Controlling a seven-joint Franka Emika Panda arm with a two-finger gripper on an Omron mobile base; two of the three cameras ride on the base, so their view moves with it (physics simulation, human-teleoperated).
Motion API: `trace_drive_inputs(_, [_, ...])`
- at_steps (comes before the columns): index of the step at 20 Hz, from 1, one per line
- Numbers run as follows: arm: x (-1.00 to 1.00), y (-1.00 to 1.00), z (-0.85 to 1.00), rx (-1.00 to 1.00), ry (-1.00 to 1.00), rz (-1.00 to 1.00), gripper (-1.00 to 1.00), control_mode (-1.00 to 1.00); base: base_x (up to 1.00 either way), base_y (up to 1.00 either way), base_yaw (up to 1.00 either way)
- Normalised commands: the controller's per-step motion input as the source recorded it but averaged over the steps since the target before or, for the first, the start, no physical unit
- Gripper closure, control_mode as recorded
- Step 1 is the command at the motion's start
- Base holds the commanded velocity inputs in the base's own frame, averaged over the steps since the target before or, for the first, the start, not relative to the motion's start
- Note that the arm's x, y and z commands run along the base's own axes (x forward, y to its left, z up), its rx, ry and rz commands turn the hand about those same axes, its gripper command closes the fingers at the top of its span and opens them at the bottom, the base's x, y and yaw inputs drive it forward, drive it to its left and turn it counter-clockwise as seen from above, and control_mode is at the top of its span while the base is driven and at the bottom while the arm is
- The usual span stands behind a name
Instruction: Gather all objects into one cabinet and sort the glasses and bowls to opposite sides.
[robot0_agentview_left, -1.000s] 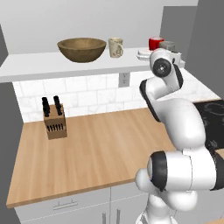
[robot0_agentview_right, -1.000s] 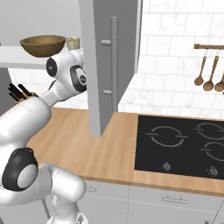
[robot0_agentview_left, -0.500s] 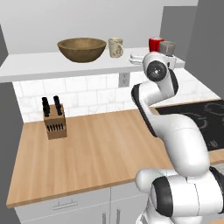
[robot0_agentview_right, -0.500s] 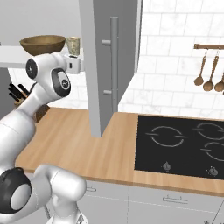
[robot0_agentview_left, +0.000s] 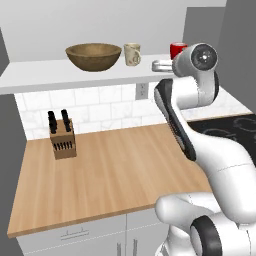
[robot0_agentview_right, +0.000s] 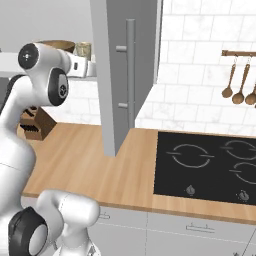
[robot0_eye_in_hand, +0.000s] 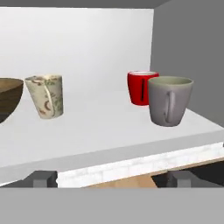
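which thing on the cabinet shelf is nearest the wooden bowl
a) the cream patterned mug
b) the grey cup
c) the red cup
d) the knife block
a: in the hand view the cream mug stands just beside the wooden bowl, while the red cup and the grey cup sit together further along the shelf.

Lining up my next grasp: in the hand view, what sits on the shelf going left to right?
wooden bowl at the left edge → cream mug → red cup → grey cup, which stands nearer the camera and overlaps the red cup's right side.
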Motion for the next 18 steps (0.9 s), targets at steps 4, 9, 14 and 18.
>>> trace_drive_inputs(4, [-0.5,0.45,0.01,0.05,0.25,0.18,-1.0,-1.0,0.0,0.0,0.0])
trace_drive_inputs(9, [-0.4,0.48,0.0,0.05,0.15,0.17,-1.0,-1.0,0.0,0.0,0.0])
trace_drive_inputs(14, [-0.37,0.28,-0.01,0.0,-0.02,0.07,-1.0,-1.0,0.0,0.0,0.0])
trace_drive_inputs(18, [-0.25,0.02,0.0,-0.01,-0.12,0.0,-1.0,-1.0,0.0,0.0,0.0])
